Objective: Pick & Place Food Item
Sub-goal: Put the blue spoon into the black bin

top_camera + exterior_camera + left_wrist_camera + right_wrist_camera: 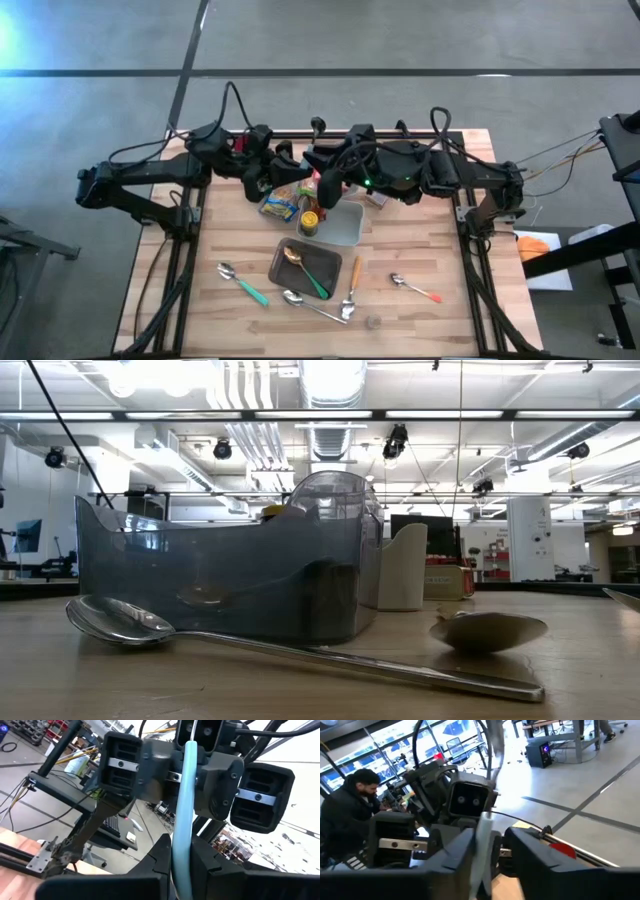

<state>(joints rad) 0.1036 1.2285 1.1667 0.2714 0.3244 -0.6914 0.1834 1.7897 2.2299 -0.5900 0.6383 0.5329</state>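
Note:
High over the table's far middle, my two grippers meet around a utensil with a light-blue handle (186, 795). My left gripper (181, 847), coming from the left (292, 168), is shut on it. My right gripper (482, 842), coming from the right (326, 180), faces it and is still closing on the handle. Below them, food packets (283, 205) lie on the table beside a clear bin (343, 224) with a small can in it. No gripper shows in the low view. My left gripper pinches the light-blue handle (180, 862) between its two fingers, coming about level from the table's left. The handle runs on past the fingertips toward the right gripper and is lifted clear of the table. My right gripper has the pale handle (483, 832) between its two closing fingers, coming about level from the table's right. A thin metal stem (493, 750) stands out beyond the fingers. The utensil is clear of the table; which end this gripper has, I cannot tell.
A dark tray (322, 254) near the middle holds a green-handled spoon (312, 280). Loose spoons lie toward the near edge: a green-handled one (243, 283), a metal one (315, 305), an orange-handled one (352, 285) and a pink-handled one (415, 288). A seated person (350, 815) is beyond the table.

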